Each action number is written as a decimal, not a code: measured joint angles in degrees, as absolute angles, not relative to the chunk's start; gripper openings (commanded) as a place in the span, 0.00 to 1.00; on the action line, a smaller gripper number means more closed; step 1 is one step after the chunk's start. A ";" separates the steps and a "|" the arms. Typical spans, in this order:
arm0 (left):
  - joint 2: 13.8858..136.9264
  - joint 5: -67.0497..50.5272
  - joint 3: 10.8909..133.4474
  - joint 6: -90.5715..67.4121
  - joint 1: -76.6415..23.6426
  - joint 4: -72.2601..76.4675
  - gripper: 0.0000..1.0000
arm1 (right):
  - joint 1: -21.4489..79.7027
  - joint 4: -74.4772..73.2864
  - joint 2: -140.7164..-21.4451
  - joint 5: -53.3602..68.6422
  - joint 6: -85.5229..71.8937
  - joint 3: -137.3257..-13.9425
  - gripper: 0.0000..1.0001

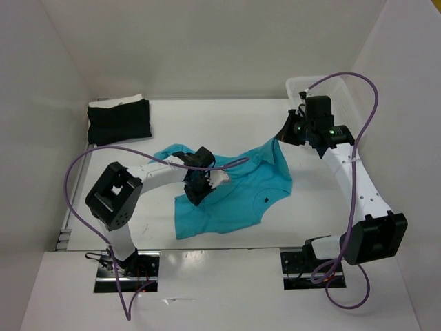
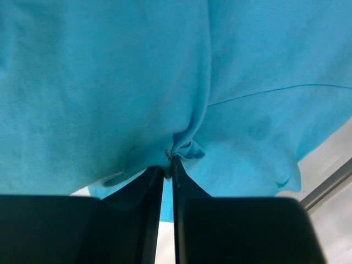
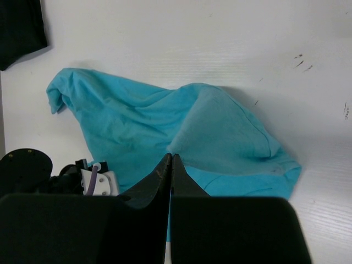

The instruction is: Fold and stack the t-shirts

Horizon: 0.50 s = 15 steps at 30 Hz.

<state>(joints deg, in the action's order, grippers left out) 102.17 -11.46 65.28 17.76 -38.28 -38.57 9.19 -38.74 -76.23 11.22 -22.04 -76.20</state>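
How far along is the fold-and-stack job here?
Done: the black t-shirt lies folded at the far left, a strip of white cloth showing at its far edge, possibly the cream one beneath. In hand: the turquoise t-shirt, unfolded mid-table, pinched by the left gripper and the right gripper. Left: folding it and adding it to the stack.

The white counter [image 1: 220,121] bears a rumpled turquoise t-shirt [image 1: 234,200] mid-surface, a folded black t-shirt [image 1: 118,121] at far left and a white basket [image 1: 298,84] at far right.
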 measured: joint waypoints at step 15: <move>84.25 11.16 72.93 27.40 -33.63 -36.82 0.00 | 6.48 -43.68 -76.12 7.94 -21.32 -82.26 0.00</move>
